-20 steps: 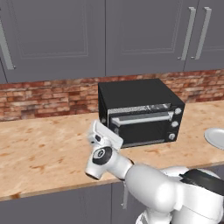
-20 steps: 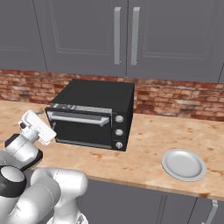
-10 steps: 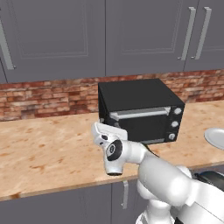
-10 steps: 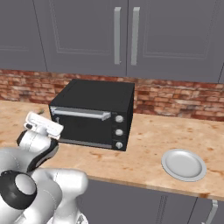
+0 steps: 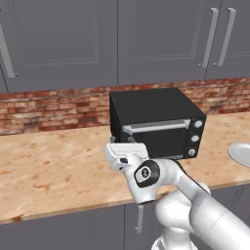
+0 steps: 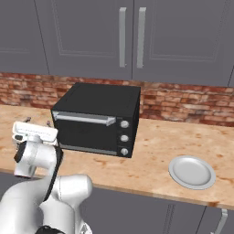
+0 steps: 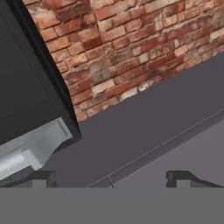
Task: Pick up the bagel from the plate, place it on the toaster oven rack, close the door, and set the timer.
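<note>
Holding my pincer [image 7: 111,177] wide apart and empty, fingertips [image 7: 181,177] spread, I am facing the brick wall [image 7: 131,52] beside the toaster oven [image 6: 98,116]. Door [image 6: 87,132]: standing shut, its silver handle [image 5: 156,127] running along the top. Plate [image 6: 192,171]: lying on the counter [image 5: 53,171] well right of the oven. Bagel: I cannot tell where.

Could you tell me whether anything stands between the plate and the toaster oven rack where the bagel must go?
Yes: the door stands shut across the front of the toaster oven, covering the cavity. The bare counter lies between the oven and the plate. No bagel is visible on the plate.
</note>
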{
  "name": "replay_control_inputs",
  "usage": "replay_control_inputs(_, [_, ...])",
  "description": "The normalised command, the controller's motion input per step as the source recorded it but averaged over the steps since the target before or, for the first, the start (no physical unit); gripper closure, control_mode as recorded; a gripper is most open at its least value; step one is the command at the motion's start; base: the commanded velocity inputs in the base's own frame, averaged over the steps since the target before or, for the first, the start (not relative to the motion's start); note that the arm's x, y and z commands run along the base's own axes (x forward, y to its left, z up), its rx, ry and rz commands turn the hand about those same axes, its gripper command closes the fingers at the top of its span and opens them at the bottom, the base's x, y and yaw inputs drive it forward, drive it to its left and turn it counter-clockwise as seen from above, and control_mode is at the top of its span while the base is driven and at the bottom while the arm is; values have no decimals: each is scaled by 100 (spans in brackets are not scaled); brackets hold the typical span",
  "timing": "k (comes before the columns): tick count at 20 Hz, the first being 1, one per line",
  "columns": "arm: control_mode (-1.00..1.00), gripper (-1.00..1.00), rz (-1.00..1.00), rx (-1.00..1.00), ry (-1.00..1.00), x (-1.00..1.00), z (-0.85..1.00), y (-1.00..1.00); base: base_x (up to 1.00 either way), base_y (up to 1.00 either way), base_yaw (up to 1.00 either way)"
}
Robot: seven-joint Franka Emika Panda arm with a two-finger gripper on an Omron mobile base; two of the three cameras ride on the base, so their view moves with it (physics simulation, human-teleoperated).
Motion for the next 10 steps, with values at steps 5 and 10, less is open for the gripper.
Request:
replay_control_inputs(5, [-100,-100,1,8,16,-76,100,32,0,0,0])
replay_control_inputs(10, [-100,-100,-2,43,33,-32,100,34,0,0,0])
